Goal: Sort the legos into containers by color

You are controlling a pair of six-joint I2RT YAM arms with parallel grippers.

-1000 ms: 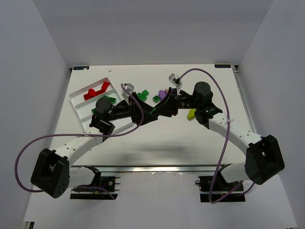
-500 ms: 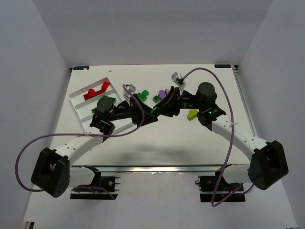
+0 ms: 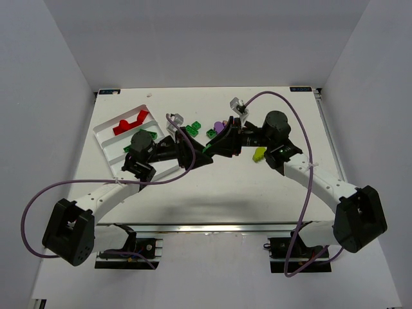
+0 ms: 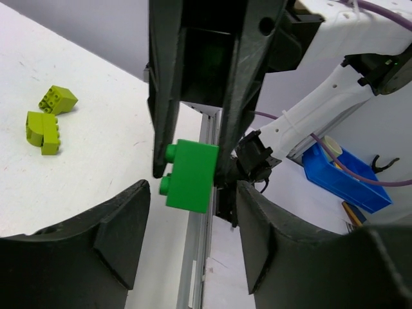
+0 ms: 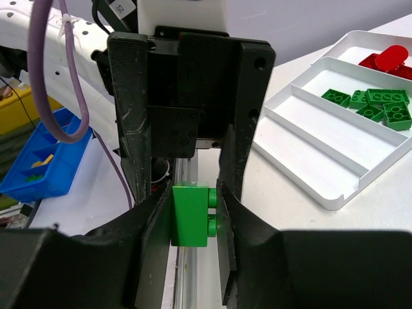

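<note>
**Top view.** Even, diffuse light from above renders the white table [image 3: 257,187] bright and free of glare. The arms cast a soft, pale shadow on it toward the near edge.

**Left wrist view.** The fingers of the left pincer [image 4: 192,193] fill the lower frame as dark, blurred masses. The green lego [image 4: 190,172] beyond them is sharp and evenly lit, and the far background is slightly soft.

**Right wrist view.** The near fingers of the right pincer [image 5: 193,201] are underexposed and out of focus. The white tray [image 5: 309,177] is brightly lit, and its ridges throw faint shadows.
</note>
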